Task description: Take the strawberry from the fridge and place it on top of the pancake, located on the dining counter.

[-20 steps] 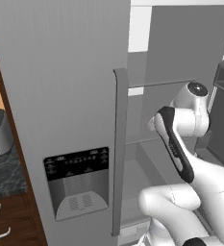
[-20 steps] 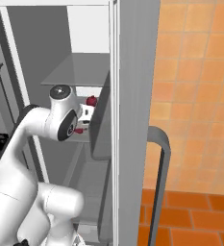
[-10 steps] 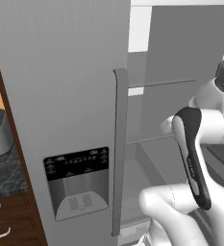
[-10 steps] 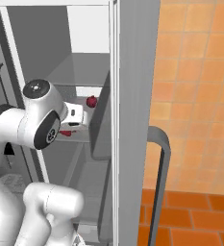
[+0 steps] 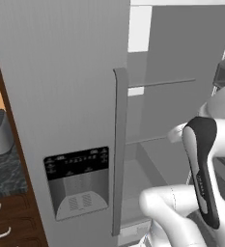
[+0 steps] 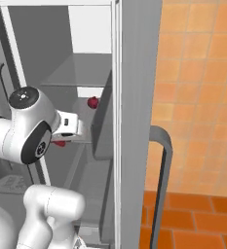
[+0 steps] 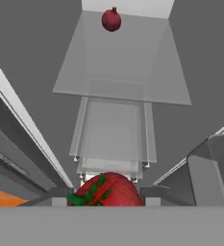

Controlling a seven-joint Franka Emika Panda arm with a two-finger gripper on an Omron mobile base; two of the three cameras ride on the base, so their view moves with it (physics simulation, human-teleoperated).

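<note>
Gripping the strawberry [image 7: 106,190], the tool [image 7: 106,201] sits in front of the fridge [image 5: 61,87] below a dark red fruit [image 7: 111,19].

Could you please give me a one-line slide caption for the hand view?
Gripper shut on the strawberry in front of the fridge, a dark red fruit on the glass shelf beyond.

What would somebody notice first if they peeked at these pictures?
Probably the bright red strawberry with its green leaves, right at the bottom of the hand view, pinched in the tool. Next, the open fridge: the white arm is in front of it, and a dark red round fruit sits at the back of a glass shelf.
</note>
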